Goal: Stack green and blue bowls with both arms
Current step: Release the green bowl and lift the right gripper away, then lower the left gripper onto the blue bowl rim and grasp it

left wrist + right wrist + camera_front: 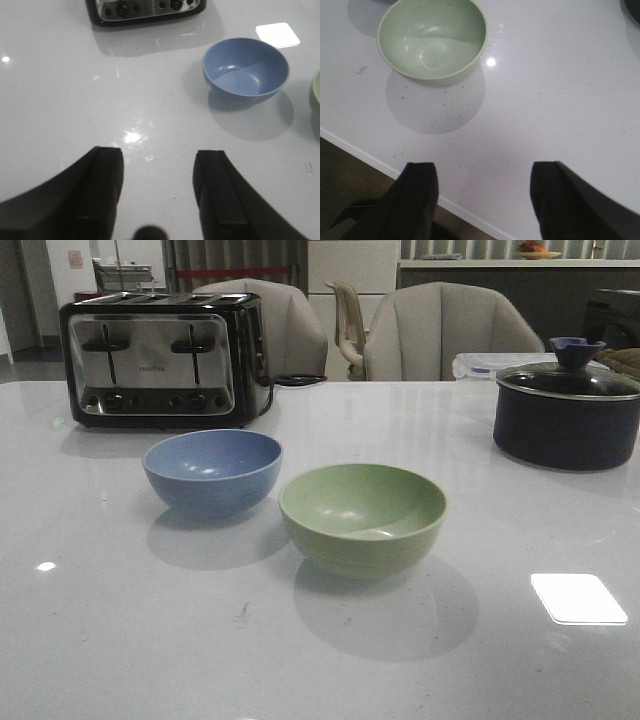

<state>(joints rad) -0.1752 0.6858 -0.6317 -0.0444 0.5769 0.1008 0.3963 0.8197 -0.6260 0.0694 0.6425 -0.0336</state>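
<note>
The dusty blue bowl [212, 470] stands upright on the white table, left of centre. The pale green bowl [362, 517] stands upright just to its right and nearer the front, apart from it. Neither arm shows in the front view. My left gripper [159, 152] is open and empty above bare table, well short of the blue bowl [245, 68]. My right gripper [482, 167] is open and empty over the table's front edge, with the green bowl [432, 39] some way ahead of it.
A chrome and black toaster [160, 358] stands at the back left. A dark lidded pot [565, 410] stands at the back right. Chairs [440, 335] line the far side. The table's front edge [365, 156] and the floor beyond show in the right wrist view.
</note>
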